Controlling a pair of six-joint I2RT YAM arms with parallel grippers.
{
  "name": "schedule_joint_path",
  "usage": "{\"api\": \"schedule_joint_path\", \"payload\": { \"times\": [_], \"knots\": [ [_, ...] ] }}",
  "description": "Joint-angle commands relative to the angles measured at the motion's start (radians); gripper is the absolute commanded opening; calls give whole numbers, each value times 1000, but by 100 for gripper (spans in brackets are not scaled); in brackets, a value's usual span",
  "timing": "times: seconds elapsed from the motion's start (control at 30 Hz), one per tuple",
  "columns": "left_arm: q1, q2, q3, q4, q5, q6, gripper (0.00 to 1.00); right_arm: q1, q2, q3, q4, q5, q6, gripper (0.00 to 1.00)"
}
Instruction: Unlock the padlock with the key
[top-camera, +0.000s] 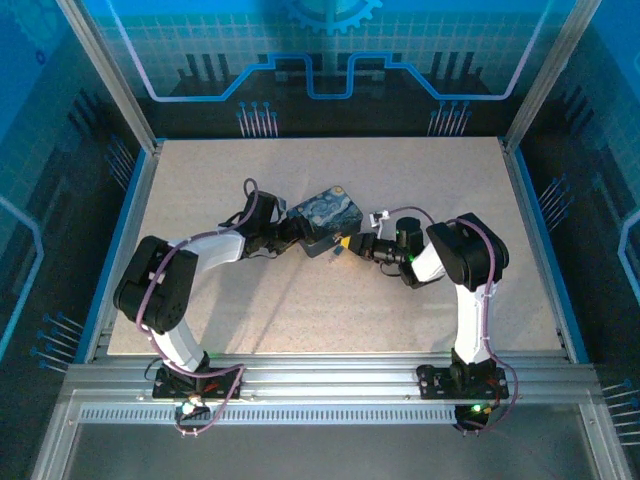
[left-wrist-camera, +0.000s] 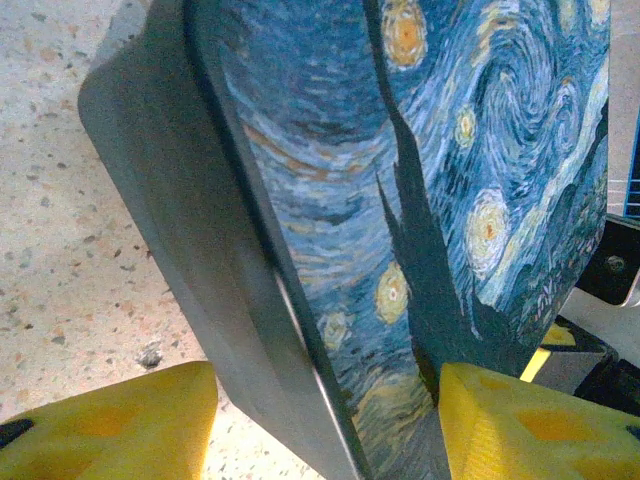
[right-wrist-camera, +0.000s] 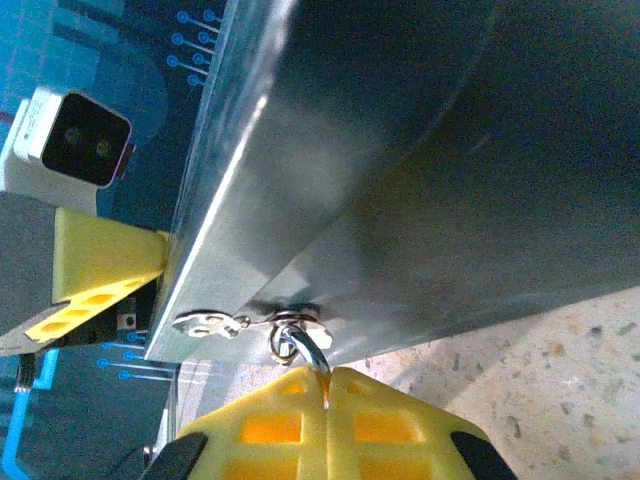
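Two grippers we list, both clenched: right gripper (right-wrist-camera: 327, 375), fingertips pressed together on the silvery shackle of the padlock (right-wrist-camera: 298, 345), which hangs at the hasp (right-wrist-camera: 215, 322) on the box (right-wrist-camera: 420, 150) edge; left gripper (left-wrist-camera: 325, 425), fingers clamping that swirl-printed box from either side, near the middle of the table (top-camera: 400, 330).

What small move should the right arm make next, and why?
Probably ease the right gripper a little away from the box, fingers shut. They pinch the padlock by its silvery loop, tight against the clasp, its body hidden behind them, while the left gripper braces the box; a gentle pull may expose the keyhole.
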Motion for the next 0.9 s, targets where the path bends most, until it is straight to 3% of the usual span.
{"api": "schedule_joint_path", "payload": {
  "times": [0.0, 0.23, 0.6, 0.87],
  "knots": [
    [-17, -14, -43, -94, -23, 30, 61, -8, -7, -27, 49, 54, 63, 2],
    [-22, -25, -70, -85, -28, 27, 61, -9, -42, -48, 61, 122, 113, 2],
    [-4, -58, -58, -100, -37, 34, 63, -46, -182, -124, -66, 158, 3, 1],
    [15, -173, -52, -131, -74, 76, 76, -55, -424, -142, -408, 164, -208, 2]
  ]
}}
